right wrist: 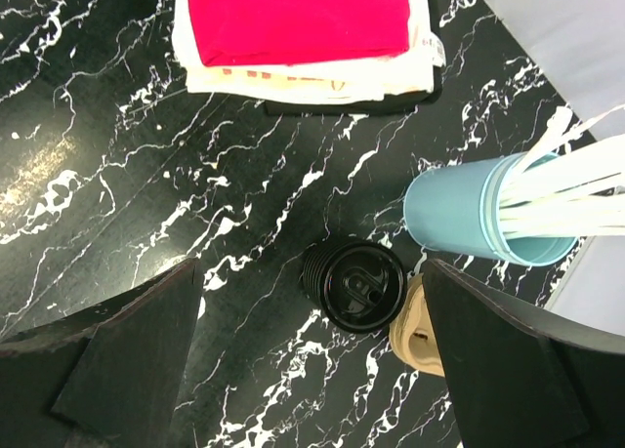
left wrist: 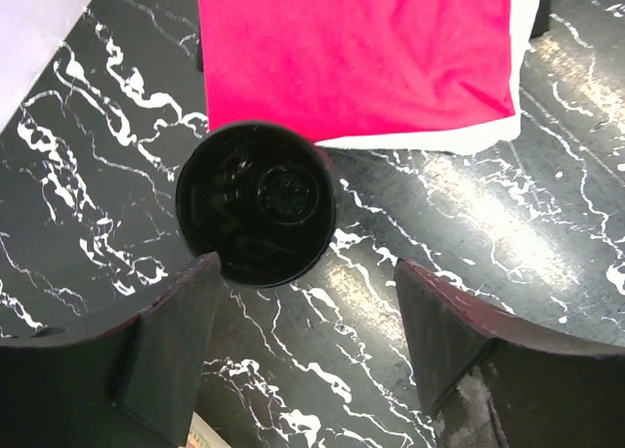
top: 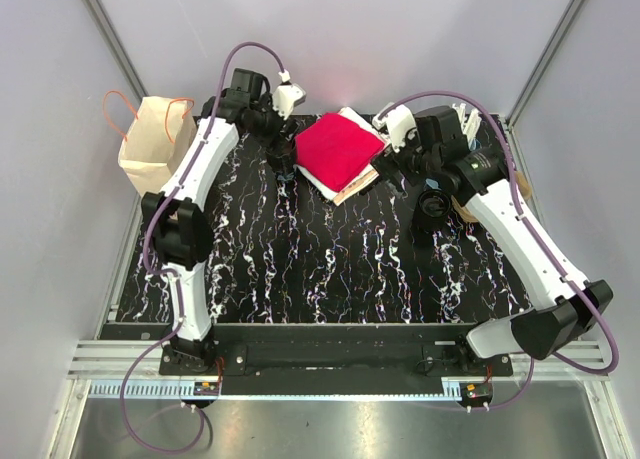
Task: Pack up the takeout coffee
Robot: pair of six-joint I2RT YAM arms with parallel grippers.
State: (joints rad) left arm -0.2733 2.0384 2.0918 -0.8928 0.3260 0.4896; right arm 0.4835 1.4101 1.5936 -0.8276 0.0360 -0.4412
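Note:
A black open coffee cup (left wrist: 256,202) stands on the marble table just below the red cloth (left wrist: 356,53). My left gripper (left wrist: 308,341) is open above it, and its left finger (left wrist: 166,341) overlaps the cup's rim in the view. A second black cup, ribbed and lidded, stands beside a beige lid-like piece (right wrist: 418,333). My right gripper (right wrist: 317,365) hangs open above it and touches nothing. In the top view the left gripper (top: 281,167) is at the back centre-left and the right gripper (top: 403,166) at the back right. The paper bag (top: 153,142) stands at the far left, on the marble table.
The red cloth (top: 337,147) lies on a stack of white napkins (right wrist: 312,72) at the back centre. A blue cup holding white straws (right wrist: 488,212) stands close to the right cup. Grey walls enclose the table on three sides.

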